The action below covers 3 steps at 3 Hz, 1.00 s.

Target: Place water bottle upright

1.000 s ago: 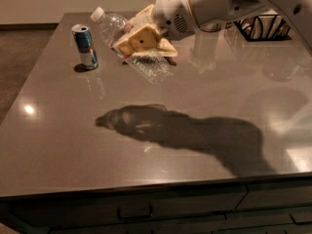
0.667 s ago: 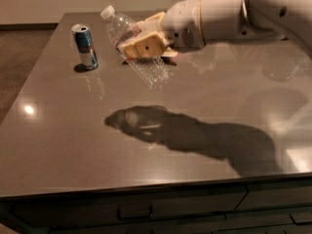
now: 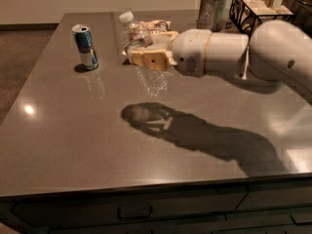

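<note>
Gripper (image 3: 146, 45) hung just right of the drink can (image 3: 85, 47), fingers clamped on the lower body of the water bottle (image 3: 132, 33); its long axis stood steep, cap leaning toward the can, base apparently clear of the table (image 3: 73, 130); versus earlier, the arm lay lower and leveller, the bottle nearer upright.
</note>
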Tool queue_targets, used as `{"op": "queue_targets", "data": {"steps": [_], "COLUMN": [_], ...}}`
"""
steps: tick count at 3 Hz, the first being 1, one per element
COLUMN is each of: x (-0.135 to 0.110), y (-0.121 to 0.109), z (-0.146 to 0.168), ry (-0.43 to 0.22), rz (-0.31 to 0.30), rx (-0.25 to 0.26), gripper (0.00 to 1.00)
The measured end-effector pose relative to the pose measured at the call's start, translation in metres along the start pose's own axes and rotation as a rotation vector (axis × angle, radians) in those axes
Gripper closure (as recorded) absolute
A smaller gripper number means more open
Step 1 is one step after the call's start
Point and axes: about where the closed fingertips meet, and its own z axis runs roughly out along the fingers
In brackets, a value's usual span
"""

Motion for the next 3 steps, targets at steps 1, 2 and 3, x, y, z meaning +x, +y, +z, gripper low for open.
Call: {"op": "queue_targets", "data": {"steps": [1, 2, 3], "x": [0.011, 0.023, 0.032], "y": [-0.002, -0.003, -0.003], "z": [-0.001, -0.002, -0.004], "ry": [-0.1, -0.165, -0.208], "rz": [0.0, 0.005, 0.012], "rx": [0.031, 0.047, 0.057], "gripper": [1.0, 1.0, 1.0]}}
